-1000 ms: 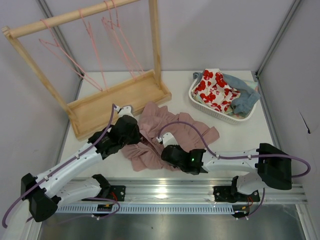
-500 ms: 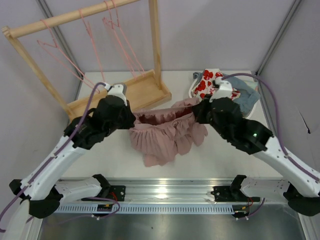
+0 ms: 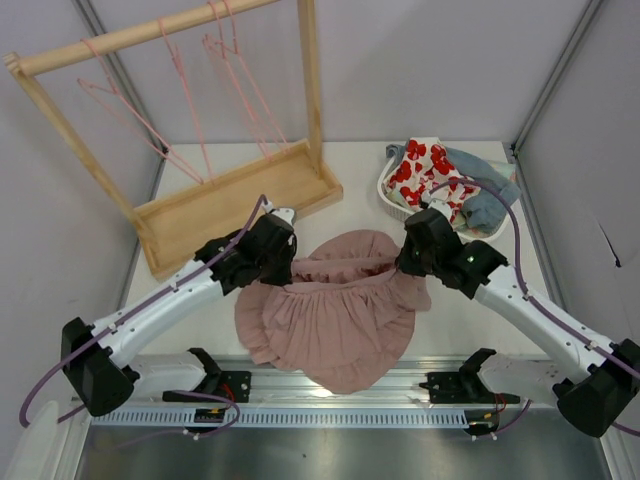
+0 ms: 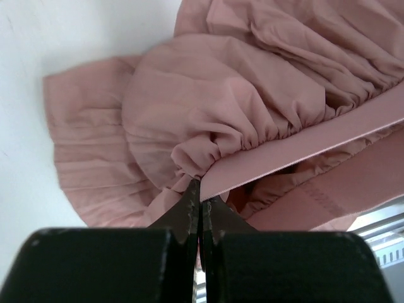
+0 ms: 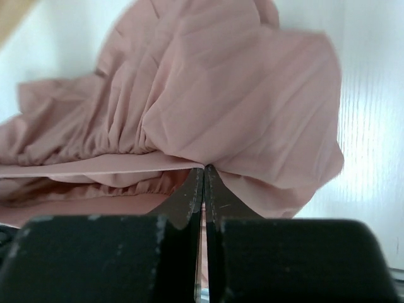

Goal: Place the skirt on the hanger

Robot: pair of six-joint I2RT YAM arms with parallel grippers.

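My left claw (image 4: 201,203) and right claw (image 5: 203,177) are each pinching the waistband of the skirt (image 3: 335,315), which my top and wrist cameras are showing. Overhead, it is lying spread on the tabletop (image 3: 360,200), with hangers (image 3: 187,100) hanging well behind.

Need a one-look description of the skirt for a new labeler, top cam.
On the white table, in front of the wooden rack, the skirt lies spread toward the near edge, its waistband pinched at either end by the left gripper and right gripper. It is the only dusty-pink pleated fabric; the floral cloth and blue-grey garment sit in the basket at far right.
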